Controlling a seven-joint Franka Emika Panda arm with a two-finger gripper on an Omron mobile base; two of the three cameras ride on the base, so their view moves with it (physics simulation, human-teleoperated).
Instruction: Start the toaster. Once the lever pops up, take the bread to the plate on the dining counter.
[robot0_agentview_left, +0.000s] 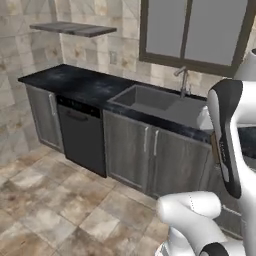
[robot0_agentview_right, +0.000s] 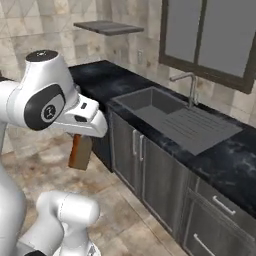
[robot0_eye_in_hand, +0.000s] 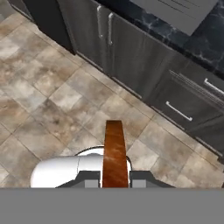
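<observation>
Bread (robot0_eye_in_hand: 115, 153) clamped edge-on between gripper (robot0_eye_in_hand: 114, 178) jaws, closed tight on slice. Bread (robot0_agentview_right: 80, 151) held in air above tiled floor (robot0_eye_in_hand: 48, 100), left of sink (robot0_agentview_right: 172, 117), before base cabinets (robot0_eye_in_hand: 131, 57).
</observation>
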